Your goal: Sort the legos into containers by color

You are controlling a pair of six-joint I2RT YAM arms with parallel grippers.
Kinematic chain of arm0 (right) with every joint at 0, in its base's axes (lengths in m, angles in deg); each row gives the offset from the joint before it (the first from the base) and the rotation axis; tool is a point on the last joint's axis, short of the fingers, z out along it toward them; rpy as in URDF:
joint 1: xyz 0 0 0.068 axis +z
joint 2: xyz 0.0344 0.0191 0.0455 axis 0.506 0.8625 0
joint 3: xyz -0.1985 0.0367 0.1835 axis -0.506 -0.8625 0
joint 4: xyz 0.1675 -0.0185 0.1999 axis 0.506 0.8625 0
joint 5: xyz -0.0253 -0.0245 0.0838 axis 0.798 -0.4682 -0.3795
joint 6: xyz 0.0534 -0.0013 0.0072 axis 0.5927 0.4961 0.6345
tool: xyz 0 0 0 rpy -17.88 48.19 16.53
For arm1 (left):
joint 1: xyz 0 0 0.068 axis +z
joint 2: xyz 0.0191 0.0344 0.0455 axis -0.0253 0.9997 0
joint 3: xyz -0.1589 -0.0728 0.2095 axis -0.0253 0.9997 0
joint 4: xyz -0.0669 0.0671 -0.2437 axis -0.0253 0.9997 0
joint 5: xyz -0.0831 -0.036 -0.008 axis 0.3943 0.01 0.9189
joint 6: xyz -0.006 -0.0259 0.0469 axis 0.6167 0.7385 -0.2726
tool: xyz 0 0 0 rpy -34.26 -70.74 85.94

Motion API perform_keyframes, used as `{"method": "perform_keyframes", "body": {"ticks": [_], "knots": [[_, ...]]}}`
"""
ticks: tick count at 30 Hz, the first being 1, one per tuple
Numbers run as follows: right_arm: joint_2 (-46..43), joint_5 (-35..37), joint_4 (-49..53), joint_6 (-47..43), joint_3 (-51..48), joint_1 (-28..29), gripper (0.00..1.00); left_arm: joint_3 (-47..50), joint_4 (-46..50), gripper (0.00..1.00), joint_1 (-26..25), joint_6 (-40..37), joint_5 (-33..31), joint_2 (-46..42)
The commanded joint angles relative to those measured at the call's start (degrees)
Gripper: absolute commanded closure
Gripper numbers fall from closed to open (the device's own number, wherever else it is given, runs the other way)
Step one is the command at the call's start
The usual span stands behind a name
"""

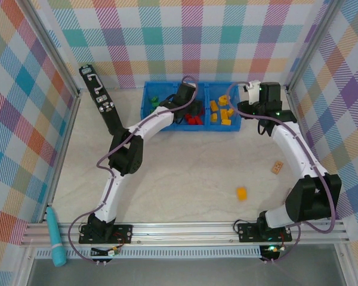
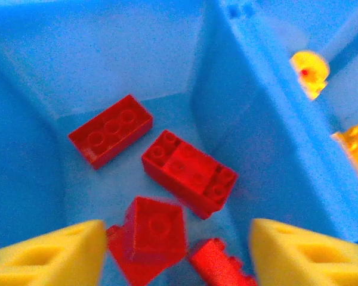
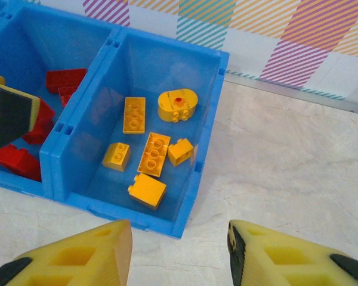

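The blue tray (image 1: 148, 101) stands at the back with three containers side by side. Green legos (image 1: 157, 98) lie in its left one, red legos (image 1: 195, 119) in the middle, yellow legos (image 1: 222, 112) in the right. My left gripper (image 2: 176, 256) hangs open about level with the middle container's rim, over several red legos. My right gripper (image 3: 179, 250) is open and empty above the table, just beside the tray's right end (image 3: 203, 143), with several yellow legos (image 3: 154, 154) in view. One yellow lego (image 1: 241, 193) lies on the table.
A tan tile (image 1: 277, 167) lies on the table at the right, near the right arm. A black bracket (image 1: 98, 89) stands at the back left. A teal tool (image 1: 55, 238) rests on the front rail. Checked walls enclose the table.
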Motion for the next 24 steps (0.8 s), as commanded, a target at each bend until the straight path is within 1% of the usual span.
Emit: {"method": "perform_keyframes", "body": {"ticks": [1,2,4,7,8,10,11,12,13,15,17,20,22,24], "knots": [[-0.97,-1.04,0.56,2.16,-1.08,-0.38,0.50,-2.92,0.02,0.20,0.36,-0.07,0.39,-1.27],[-0.87,-1.62,2.18,3.18,-1.35,-0.39,0.49,-3.44,0.57,0.15,0.36,-0.25,0.57,-1.65],[-1.23,-3.29,5.99,6.83,-2.55,-0.37,0.49,-3.52,1.11,0.14,0.45,-0.96,1.63,-3.27],[-3.58,-9.23,12.40,12.79,-4.93,-0.34,0.48,-1.81,-0.17,0.14,0.53,-2.17,3.32,-7.32],[-4.96,-10.16,13.64,15.52,-6.22,-0.19,0.48,-1.51,-0.70,0.14,0.54,-2.63,4.27,-8.67],[-8.65,-11.65,16.44,22.97,-9.49,-0.17,0.45,-0.35,-1.59,0.14,0.54,-3.39,6.91,-12.28],[-10.11,-12.41,18.28,25.24,-10.31,-0.18,0.41,0.23,-3.32,0.14,0.54,-3.87,8.01,-13.76],[-11.53,-13.37,21.05,27.93,-10.95,-0.11,0.40,0.51,-3.51,0.14,0.54,-4.51,8.87,-15.59],[-12.54,-14.09,24.88,30.30,-11.02,-0.08,0.41,0.93,-3.00,0.14,0.54,-5.46,8.91,-17.48],[-14.48,-15.02,31.46,35.57,-11.95,0.54,0.41,2.27,-2.52,0.14,0.62,-7.29,8.02,-21.31],[-17.87,-14.45,36.49,42.18,-14.78,2.27,0.41,3.69,0.79,0.12,0.88,-8.92,7.12,-25.01],[-22.86,-12.46,44.39,52.26,-19.37,7.16,0.41,4.27,6.93,0.09,1.32,-11.11,5.91,-29.63],[-26.71,-11.28,48.49,60.21,-22.79,11.21,0.37,6.85,9.79,0.09,1.80,-11.85,4.47,-32.89],[-30.05,-9.70,50.74,67.48,-25.92,15.36,0.34,11.17,10.58,0.07,2.44,-12.07,3.54,-36.63]]}}
